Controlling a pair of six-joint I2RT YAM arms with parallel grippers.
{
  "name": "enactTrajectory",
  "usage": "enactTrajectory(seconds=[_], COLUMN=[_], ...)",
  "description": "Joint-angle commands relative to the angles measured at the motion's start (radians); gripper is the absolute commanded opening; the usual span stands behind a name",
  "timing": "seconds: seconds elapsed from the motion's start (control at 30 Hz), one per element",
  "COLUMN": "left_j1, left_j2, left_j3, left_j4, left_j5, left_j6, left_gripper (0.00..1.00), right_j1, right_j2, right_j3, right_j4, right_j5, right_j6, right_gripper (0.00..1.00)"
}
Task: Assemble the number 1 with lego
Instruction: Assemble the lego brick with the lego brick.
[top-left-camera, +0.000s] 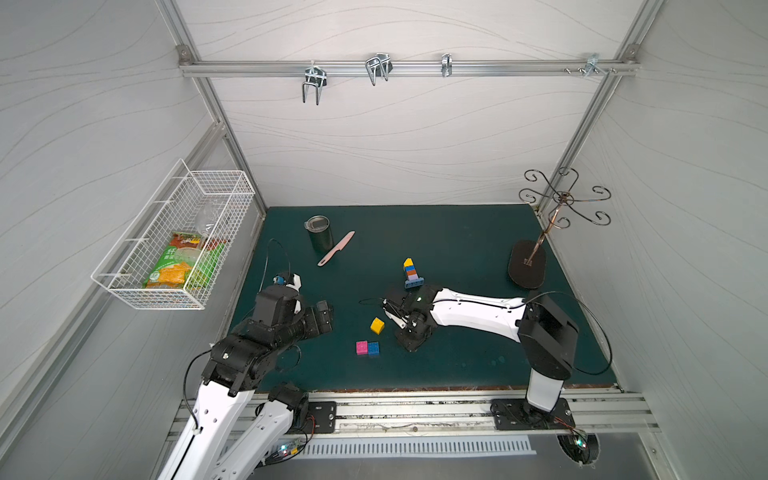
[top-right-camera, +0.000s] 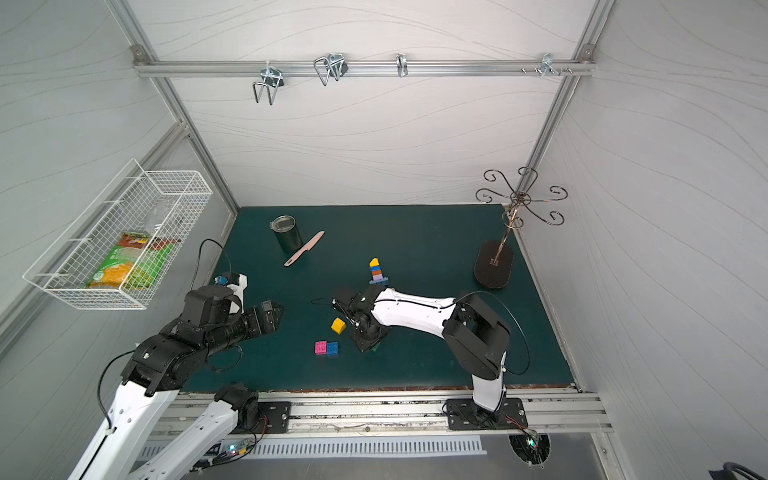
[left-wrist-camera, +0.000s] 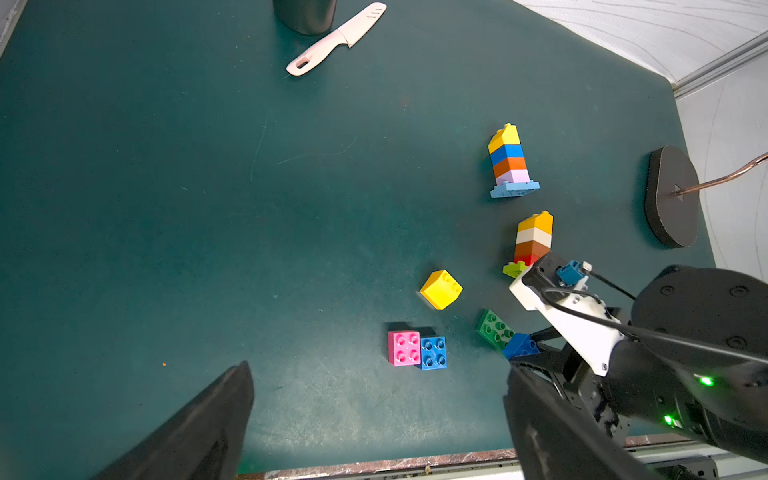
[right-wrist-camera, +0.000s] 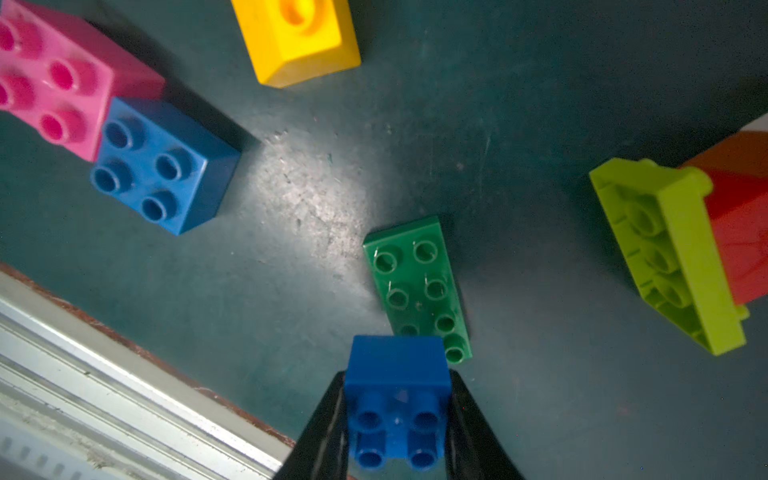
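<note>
Blue brick (right-wrist-camera: 398, 401) gripped in R hand (right-wrist-camera: 397, 376).

A robotics lab cell: white panels (top-left-camera: 395, 145) in an aluminium frame (top-left-camera: 519, 67) (hooks (top-left-camera: 311, 85) fitted), green mat (top-left-camera: 436, 241).

Tower on its side: yellow, blue, orange, lilac on lt-blue plate. 2nd stack (left-wrist-camera: 533, 243): yellow/white/orange/red on lime plate, tipped, plate underside showing. Loose yellow brick (left-wrist-camera: 441, 289) near pink brick (left-wrist-camera: 403, 348), which touches blue brick (left-wrist-camera: 433, 353), both studs up. Green plate (right-wrist-camera: 417, 286) flat on worktop. 2nd blue brick (right-wrist-camera: 397, 399) clamped in right gripper (right-wrist-camera: 397, 374).

Left tool (left-wrist-camera: 378, 370) agape, right (right-wrist-camera: 397, 386) apparently clamped.
</note>
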Motion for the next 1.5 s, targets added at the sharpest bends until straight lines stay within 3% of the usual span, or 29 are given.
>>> enactTrajectory(seconds=[0.0,0.63,1.47], left_j1=[0.002,0.002,0.002], left_j2=[0.001,0.01,0.016], left_j3=[0.011,0.011,0.011], left_j4=[0.045,0.044,0.045], left_j5=[0.009,0.009,0.011], left_j6=[0.008,0.008,0.008], left_gripper=[1.0,1.0,1.0], right_j1=[0.002,0.0,-0.031], right_j2=[0.019,0.105,0.172], right_j3=[-0.004,0.085,0.135], right_j4=[0.006,-0.074,-0.159], right_j5=[0.005,0.028,-0.011], right_j6=[-0.026,-0.168,-0.251], right_gripper=[0.17,0.17,0.17])
